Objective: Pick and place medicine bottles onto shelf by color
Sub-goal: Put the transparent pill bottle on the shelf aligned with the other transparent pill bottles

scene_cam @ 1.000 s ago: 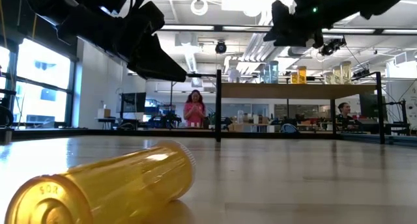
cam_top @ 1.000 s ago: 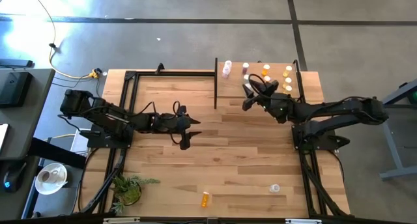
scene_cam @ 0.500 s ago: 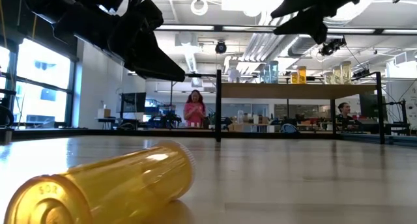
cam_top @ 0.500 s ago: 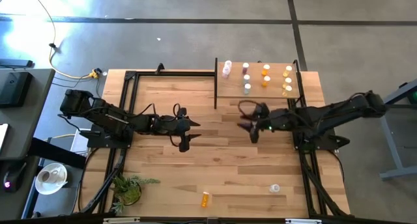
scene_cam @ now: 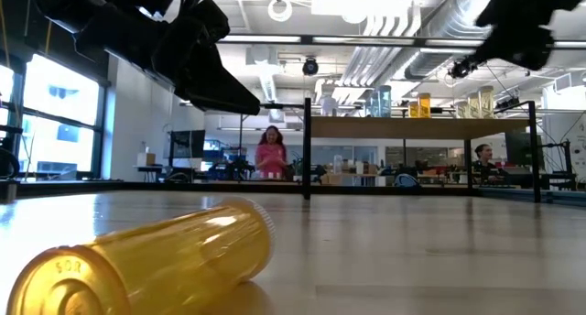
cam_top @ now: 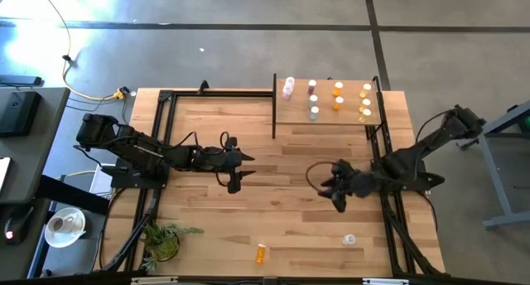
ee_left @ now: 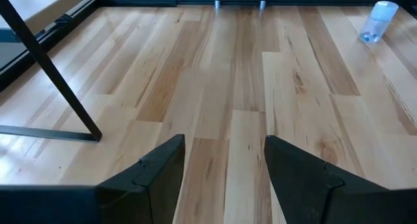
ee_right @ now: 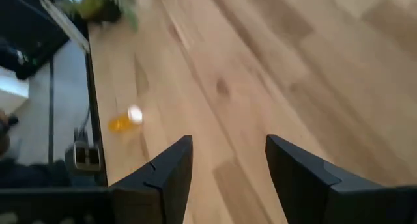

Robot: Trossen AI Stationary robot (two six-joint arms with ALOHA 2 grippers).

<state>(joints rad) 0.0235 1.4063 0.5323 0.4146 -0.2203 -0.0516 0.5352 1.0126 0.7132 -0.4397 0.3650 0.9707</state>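
High view: we find the right gripper (cam_top: 338,195) empty over open table, at about 4 o'clock from the table's centre. Two bottles remain loose near the front edge: the clear bottle (cam_top: 349,239) at 5 o'clock from that gripper, and the orange bottle (cam_top: 261,253) at 7 o'clock from it. The shelf (cam_top: 327,113) at the far right already carries sorted bottles. The left gripper (cam_top: 234,176) waits left of centre.

Low view: the orange bottle (scene_cam: 146,255) lies on its side, cap pointing away, so we judge it needs a grip across the body, not the cap.

Left wrist view: the left fingers (ee_left: 153,175) are spread wide with nothing between them; the clear bottle (ee_left: 376,22) lies well apart.

Right wrist view: the right fingers (ee_right: 163,175) are spread wide and empty; the orange bottle (ee_right: 125,118) lies ahead. We advise centring it between the fingers before descending.
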